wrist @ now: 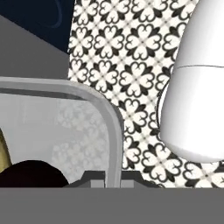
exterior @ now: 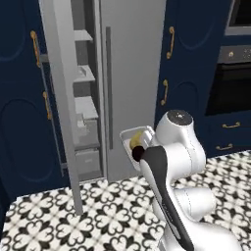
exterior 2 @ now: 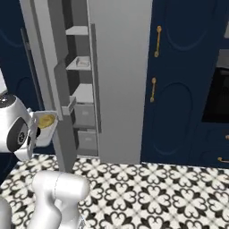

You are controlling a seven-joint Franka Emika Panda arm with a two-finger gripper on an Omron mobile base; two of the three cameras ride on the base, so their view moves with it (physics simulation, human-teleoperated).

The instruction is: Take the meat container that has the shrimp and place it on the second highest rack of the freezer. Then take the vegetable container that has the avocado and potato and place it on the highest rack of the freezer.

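My gripper (wrist: 112,177) is shut on the rim of the vegetable container (wrist: 65,127), a shallow white tray. The dark avocado (wrist: 30,174) and an edge of the yellowish potato (wrist: 3,153) lie in it. From the base, the vegetable container (exterior: 128,135) (exterior 2: 48,130) hangs at mid height in front of the freezer (exterior: 132,73), just right of its open door (exterior 2: 58,89). The potato (exterior 2: 46,120) shows inside. The meat container (exterior 2: 82,62) (exterior: 84,73) rests on the second shelf from the top of those in view. Its shrimp is too small to make out.
The open freezer door's edge (exterior: 61,98) stands between the tray and the shelves. Navy cabinets (exterior 2: 179,80) with gold handles flank the freezer, and an oven (exterior: 230,83) sits at the right. My own white arm (exterior: 176,147) crowds the space behind the tray, above patterned floor tiles (exterior 2: 147,192).
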